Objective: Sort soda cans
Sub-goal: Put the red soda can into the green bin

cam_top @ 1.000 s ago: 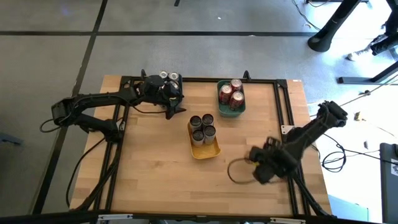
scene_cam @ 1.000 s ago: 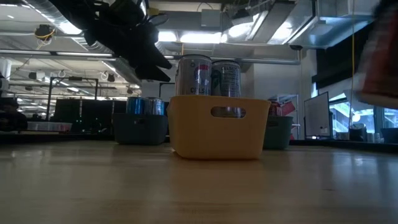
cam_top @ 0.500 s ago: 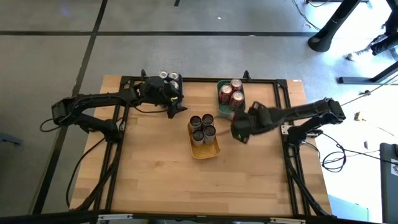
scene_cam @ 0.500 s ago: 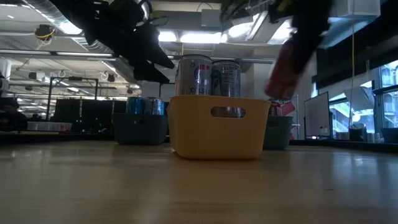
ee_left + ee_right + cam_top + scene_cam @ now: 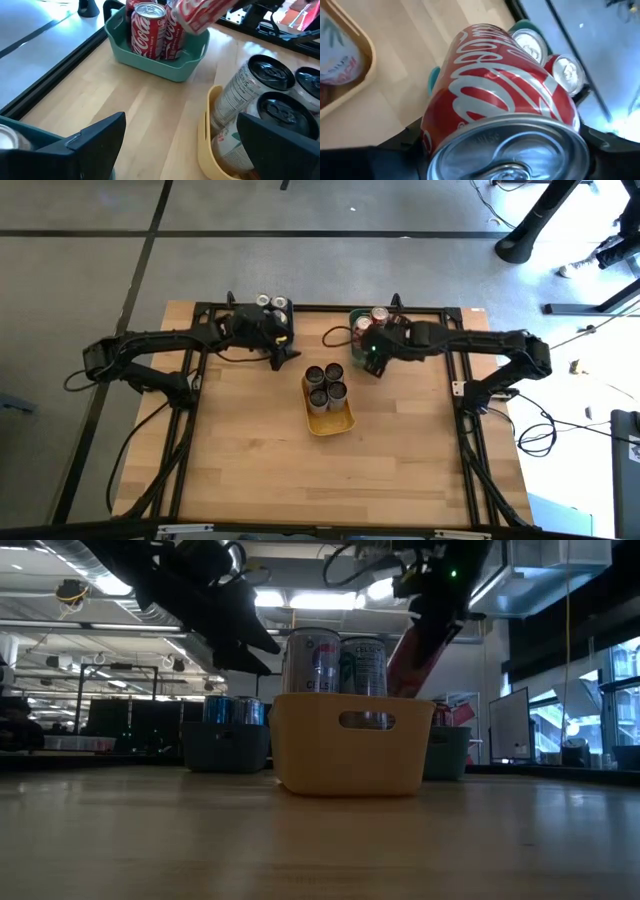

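Red and tilted, the soda can (image 5: pixel 502 107) sat clamped in the right gripper (image 5: pixel 372 352), which a second before had been low at the near right of the table and had since swung across to hang just above the teal bin (image 5: pixel 371 362) at the far right, where other red cans (image 5: pixel 150 30) already stood. That put this can on the point of being dropped in with its own colour. The left gripper (image 5: pixel 278 352) waited far left with its fingers spread wide and empty, beside the silver cans (image 5: pixel 272 303). Dark-topped cans (image 5: pixel 326 383) filled the yellow bin (image 5: pixel 350 745) at mid-table. The wooden table (image 5: pixel 250 460) lay bare nearer; beyond stood a grey floor and a lit workshop.
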Robot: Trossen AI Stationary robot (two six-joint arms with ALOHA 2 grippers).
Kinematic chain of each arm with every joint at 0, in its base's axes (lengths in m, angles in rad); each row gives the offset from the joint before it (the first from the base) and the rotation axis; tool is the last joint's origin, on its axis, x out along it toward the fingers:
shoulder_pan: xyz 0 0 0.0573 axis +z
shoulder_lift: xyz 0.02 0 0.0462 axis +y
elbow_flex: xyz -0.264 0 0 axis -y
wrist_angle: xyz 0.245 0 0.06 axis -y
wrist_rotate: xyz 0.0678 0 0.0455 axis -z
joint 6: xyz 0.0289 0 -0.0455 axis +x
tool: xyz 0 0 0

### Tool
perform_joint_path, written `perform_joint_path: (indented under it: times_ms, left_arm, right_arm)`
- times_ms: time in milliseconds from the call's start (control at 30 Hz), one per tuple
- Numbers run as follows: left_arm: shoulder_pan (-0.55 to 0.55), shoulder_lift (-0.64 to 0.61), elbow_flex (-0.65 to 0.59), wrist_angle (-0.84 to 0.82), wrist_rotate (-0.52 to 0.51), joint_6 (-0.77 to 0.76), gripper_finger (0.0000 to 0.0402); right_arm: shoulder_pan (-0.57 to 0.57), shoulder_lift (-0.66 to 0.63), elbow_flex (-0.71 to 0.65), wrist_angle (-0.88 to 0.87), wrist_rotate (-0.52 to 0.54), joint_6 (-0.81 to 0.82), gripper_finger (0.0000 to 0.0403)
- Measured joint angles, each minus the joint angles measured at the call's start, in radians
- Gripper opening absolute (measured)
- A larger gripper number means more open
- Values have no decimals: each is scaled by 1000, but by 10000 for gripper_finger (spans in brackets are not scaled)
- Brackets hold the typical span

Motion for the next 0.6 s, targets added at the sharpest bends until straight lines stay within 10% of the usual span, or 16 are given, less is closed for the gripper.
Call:
perform_joint_path:
  times_ms: [600]
  left_arm:
    - [-8,0,0,14,-2,-14,370]
  right_arm:
    - [-114,1,-137,171,-98,-154,281]
